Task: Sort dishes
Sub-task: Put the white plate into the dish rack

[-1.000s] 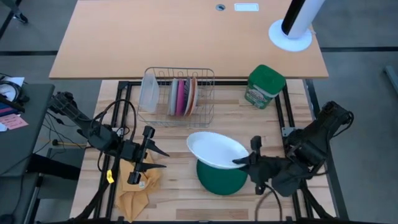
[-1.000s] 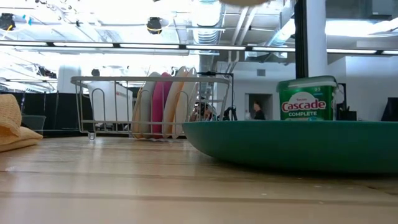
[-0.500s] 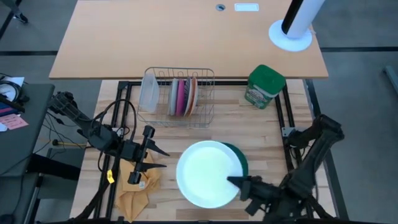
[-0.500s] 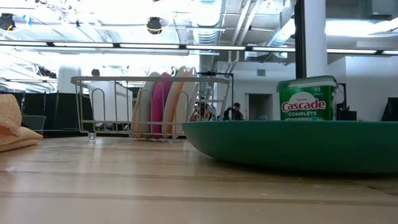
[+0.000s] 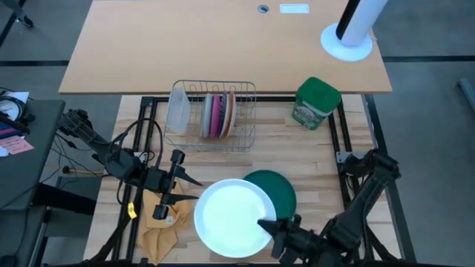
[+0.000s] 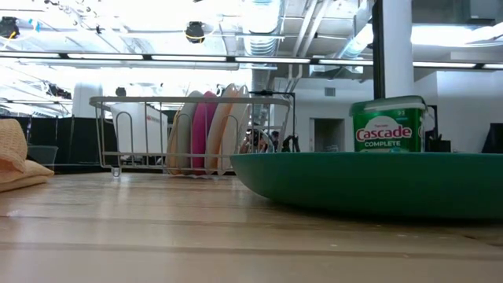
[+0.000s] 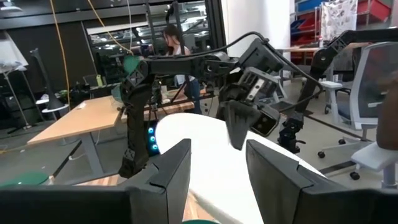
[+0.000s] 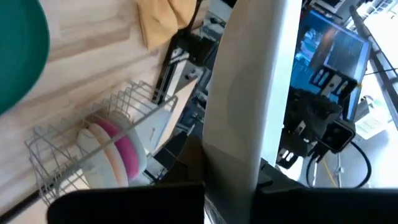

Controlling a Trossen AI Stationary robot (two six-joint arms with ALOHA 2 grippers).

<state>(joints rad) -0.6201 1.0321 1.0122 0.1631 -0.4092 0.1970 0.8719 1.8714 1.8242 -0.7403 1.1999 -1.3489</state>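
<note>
The white plate (image 5: 230,217) is pinched by the right gripper (image 5: 273,231) near the tabletop's front edge; racking is needed next.

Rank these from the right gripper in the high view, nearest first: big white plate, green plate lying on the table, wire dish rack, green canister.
From the right gripper:
1. Big white plate, in its grip.
2. Green plate, just behind.
3. Wire dish rack and green canister, far left and far right: too close to call.

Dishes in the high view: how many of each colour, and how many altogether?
White plate, held by the right end effector: 1
Green plate, on the table: 1
Grey plate, in the rack: 1
Pink plate, in the rack: 1
Orange plate, in the rack: 1
White plate, in the rack: 1
Total: 6
</note>
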